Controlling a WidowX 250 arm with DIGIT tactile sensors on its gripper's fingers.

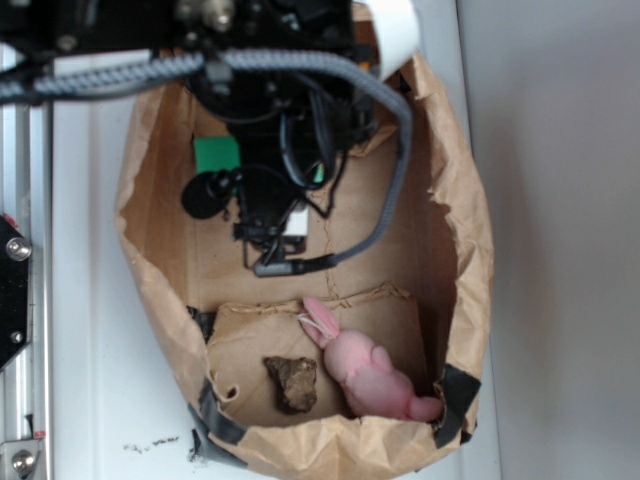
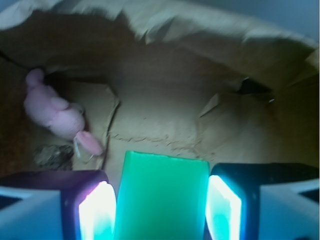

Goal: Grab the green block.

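Brown paper bag (image 1: 150, 290) holds a pink bunny (image 1: 368, 375), rock (image 1: 292, 384) and green block (image 2: 161, 197) between the spread gripper (image 2: 160, 207).

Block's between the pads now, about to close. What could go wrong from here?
1. The green block sits between the end effector pads with no visible gap on either side; an uneven close could twist it.
2. The crumpled paper bag wall stands close around the arm; lifting might snag it.

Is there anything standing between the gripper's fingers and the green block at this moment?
Nothing visible does. The green block sits directly between the gripper fingers; the pink bunny and brown rock lie apart.
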